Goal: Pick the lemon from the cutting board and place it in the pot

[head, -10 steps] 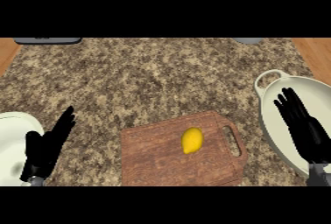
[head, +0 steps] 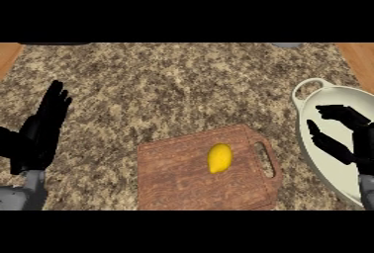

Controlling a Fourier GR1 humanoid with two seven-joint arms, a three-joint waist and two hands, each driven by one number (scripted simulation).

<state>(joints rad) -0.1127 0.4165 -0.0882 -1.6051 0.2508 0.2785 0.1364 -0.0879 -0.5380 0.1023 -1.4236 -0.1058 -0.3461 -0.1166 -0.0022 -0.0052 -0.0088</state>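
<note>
1. Spanning the view, the stone counter carries a white pot at right
2. Wooden cutting board lies just beside the pot
3. Right hand hovers over the pot, fingers parted, holding nothing; left hand rests open at left
4. Lemon sits mid-board: likely light, firm, waxy, prone to rolling, so pinch across its narrow middle

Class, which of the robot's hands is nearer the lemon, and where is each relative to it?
Right. The right hand is over the white pot, to the right of the lemon. The left hand is farther away, above the counter at far left.
</note>
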